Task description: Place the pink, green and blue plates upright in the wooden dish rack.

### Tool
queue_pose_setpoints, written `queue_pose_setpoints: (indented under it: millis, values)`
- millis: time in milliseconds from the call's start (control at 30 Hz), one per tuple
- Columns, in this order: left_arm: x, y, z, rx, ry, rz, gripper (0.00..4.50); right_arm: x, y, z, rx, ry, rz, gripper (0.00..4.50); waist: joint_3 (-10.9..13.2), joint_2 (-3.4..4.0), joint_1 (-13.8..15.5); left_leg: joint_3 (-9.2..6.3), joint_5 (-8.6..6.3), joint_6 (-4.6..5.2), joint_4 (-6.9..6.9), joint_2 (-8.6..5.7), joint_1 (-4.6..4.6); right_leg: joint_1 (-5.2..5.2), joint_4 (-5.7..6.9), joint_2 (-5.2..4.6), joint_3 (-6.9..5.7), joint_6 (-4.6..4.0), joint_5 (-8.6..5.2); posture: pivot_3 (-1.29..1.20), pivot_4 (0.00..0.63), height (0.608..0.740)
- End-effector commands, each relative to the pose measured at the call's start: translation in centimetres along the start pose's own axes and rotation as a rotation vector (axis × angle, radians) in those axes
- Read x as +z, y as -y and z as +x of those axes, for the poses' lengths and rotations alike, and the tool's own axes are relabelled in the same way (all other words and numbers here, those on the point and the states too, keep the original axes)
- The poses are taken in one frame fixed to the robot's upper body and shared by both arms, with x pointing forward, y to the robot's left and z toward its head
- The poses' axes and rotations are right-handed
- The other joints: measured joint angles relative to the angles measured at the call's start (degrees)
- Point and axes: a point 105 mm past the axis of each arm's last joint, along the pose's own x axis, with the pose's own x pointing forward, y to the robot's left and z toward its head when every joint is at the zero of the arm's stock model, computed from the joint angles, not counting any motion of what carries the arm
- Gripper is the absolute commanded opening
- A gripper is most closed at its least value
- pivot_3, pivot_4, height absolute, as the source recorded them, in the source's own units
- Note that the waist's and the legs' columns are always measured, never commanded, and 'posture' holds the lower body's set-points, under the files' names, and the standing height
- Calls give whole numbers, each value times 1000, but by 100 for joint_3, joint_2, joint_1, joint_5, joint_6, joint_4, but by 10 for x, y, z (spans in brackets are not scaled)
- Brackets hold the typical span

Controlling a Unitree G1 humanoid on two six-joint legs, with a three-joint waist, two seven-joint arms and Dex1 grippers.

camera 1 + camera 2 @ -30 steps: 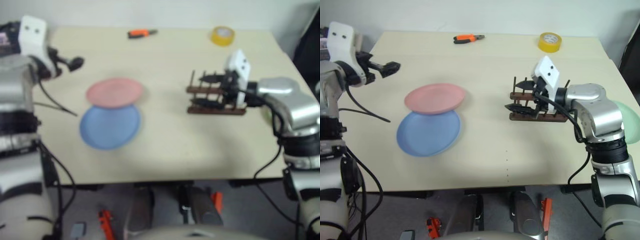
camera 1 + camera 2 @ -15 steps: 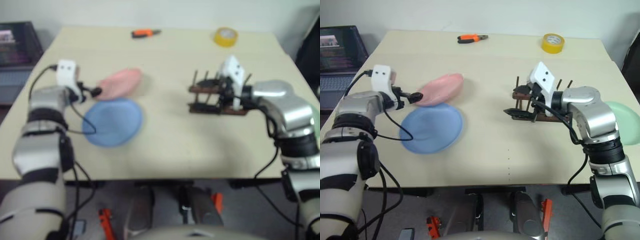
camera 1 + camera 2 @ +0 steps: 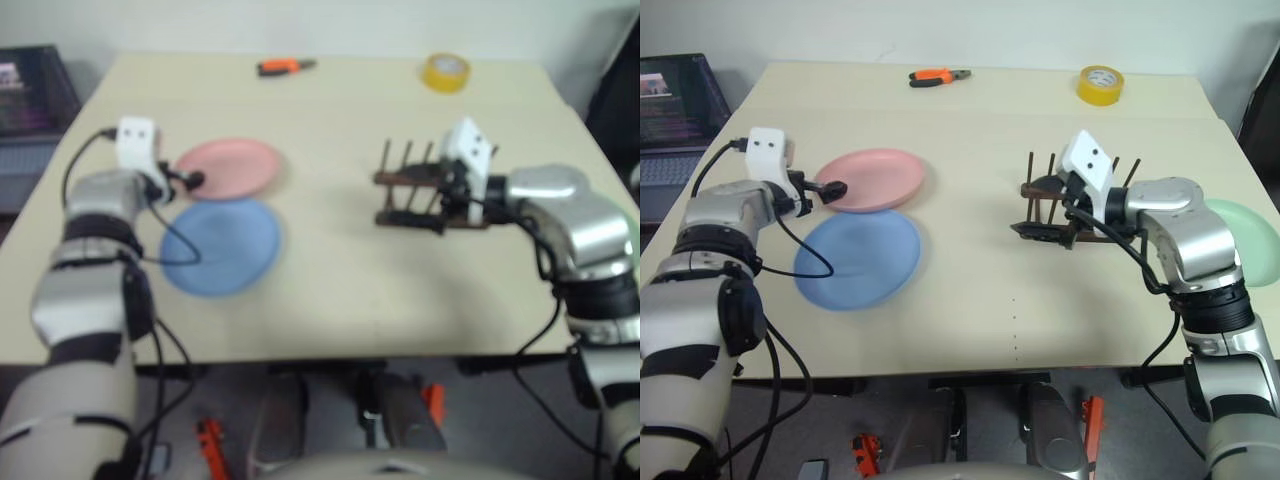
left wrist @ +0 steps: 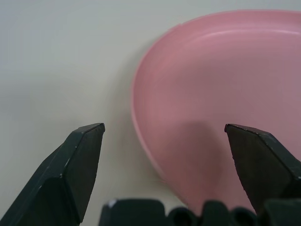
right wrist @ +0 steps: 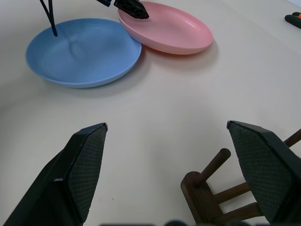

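Pink plate (image 3: pixel 873 180) rim sits between the open left end effector (image 3: pixel 828 187) fingers

Head pair looking down over the table (image 3: pixel 970 300); wrist views low and close, both sharing the pink plate (image 4: pixel 225 94) with the head pair.

Left gripper (image 3: pixel 830 187): formerly raised clear of the table at its left edge; now lowered, fingers spread at the near-left rim of the pink plate (image 3: pixel 872 180). Pink plate: seen tilted up half a second ago; now lying flat, edge against the blue plate (image 3: pixel 858 259).
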Motion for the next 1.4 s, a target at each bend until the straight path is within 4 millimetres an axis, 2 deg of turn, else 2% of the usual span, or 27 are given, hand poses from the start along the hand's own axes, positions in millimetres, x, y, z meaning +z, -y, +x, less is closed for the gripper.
queue_pose_setpoints:
  millis: [33,300,367,633,767,933,1033,1167,1267,1400]
  values:
    - [1,5,2,-9,24,-76,3585,15,1,-5,-9,43,-52,4500,0,0,2,0,0,0,0,0,0,0,0,0,0,0,0,0,150,740]
    - [-6,14,7,-30,18,-119,632,17,1,-6,-15,48,-55,4500,-1,-1,0,0,0,0,1,0,0,1,2,0,0,0,1,0,150,740]
    - [-4,15,8,-26,27,-127,58,17,1,-6,-17,48,-55,4500,-1,-1,1,1,0,0,1,0,1,1,3,1,0,0,1,0,150,740]
    - [8,9,5,-9,72,-133,58,18,2,-6,-19,49,-58,4500,-2,-2,-2,1,1,0,3,1,10,8,5,1,1,1,2,0,150,740]
    - [20,8,2,-13,117,-148,58,18,2,-5,-20,49,-61,4500,-2,-2,-2,2,0,0,2,0,9,8,4,1,1,1,2,0,150,740]
    - [64,14,-10,-82,238,-132,58,26,-2,-3,11,76,-78,4500,-1,-2,1,-1,1,0,3,0,8,8,4,1,-2,1,2,0,150,740]
    - [99,21,-23,-123,318,-68,58,39,-7,0,37,113,-108,4500,-1,-2,0,0,1,-1,3,-1,6,8,3,2,-1,1,2,0,150,740]
    - [130,29,-37,-125,388,30,58,54,-8,9,38,167,-142,4500,-1,-2,-9,1,1,-1,1,-1,7,8,1,2,1,1,2,0,150,740]
    - [153,43,-50,-137,445,119,58,73,-8,32,-9,217,-234,4500,-1,-2,-39,2,1,-1,2,2,8,7,4,3,5,1,2,0,150,740]
    - [172,59,-65,-159,499,192,58,90,-17,67,-26,278,-273,4500,-2,-2,-48,-5,2,-3,1,9,9,5,13,5,9,0,2,0,150,740]
